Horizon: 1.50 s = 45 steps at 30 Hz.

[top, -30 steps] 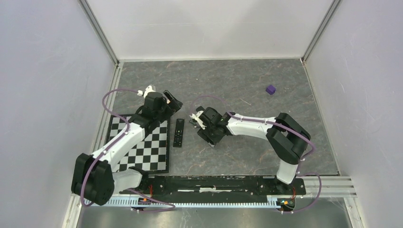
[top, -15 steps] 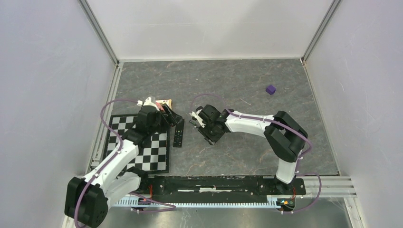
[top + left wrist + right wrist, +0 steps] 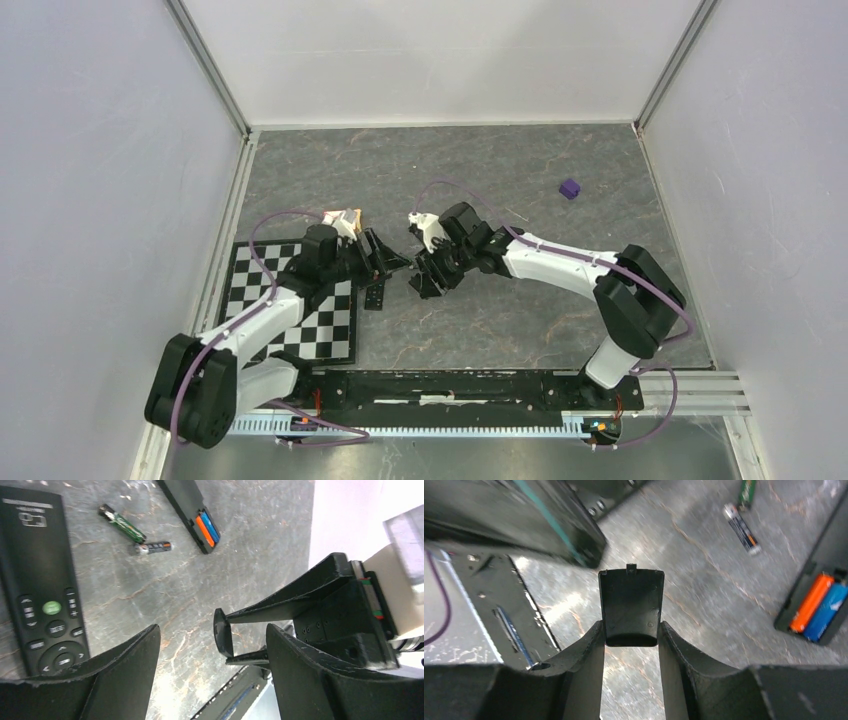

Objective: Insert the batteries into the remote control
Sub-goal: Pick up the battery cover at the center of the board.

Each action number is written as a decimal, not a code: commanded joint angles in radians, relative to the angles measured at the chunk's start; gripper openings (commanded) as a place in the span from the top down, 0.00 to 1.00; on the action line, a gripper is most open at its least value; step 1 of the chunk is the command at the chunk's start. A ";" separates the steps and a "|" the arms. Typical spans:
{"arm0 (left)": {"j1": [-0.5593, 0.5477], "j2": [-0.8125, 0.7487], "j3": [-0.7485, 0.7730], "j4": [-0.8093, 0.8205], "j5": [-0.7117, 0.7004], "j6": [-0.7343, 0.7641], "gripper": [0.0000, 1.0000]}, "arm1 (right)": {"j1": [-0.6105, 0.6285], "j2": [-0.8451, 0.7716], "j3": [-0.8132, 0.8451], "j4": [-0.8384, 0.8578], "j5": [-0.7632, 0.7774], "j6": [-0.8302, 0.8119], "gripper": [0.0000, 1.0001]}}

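Black battery cover [image 3: 631, 605] is sitting clamped between the fingers of the right gripper [image 3: 631, 635]. Facing it, the left gripper [image 3: 211, 630] is hanging with jaws apart, gripping nothing. Ahead and right of the right gripper, the remote control [image 3: 819, 555] is lying back-up, with the orange battery [image 3: 809, 604] and blue battery [image 3: 826, 611] sitting side by side in its bay.

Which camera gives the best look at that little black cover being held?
The right wrist view: the cover faces the camera, clamped in the right gripper, latch tab visible. The left wrist view shows the cover edge-on; the top view shows it too small to make out.
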 commanded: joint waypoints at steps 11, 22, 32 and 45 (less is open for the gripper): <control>0.027 0.107 0.111 0.040 0.297 -0.276 0.47 | -0.024 -0.066 -0.005 0.257 -0.186 0.024 0.61; 0.031 0.123 0.138 -0.033 0.270 -0.263 0.98 | -0.029 -0.066 -0.003 0.273 -0.143 0.004 0.59; 0.031 0.102 0.187 -0.222 0.117 -0.458 0.98 | 0.029 -0.345 -0.208 0.452 0.109 -0.228 0.21; 0.032 0.020 0.290 -0.391 0.166 -0.625 0.98 | 0.207 -0.583 -0.521 0.861 0.222 -0.757 0.24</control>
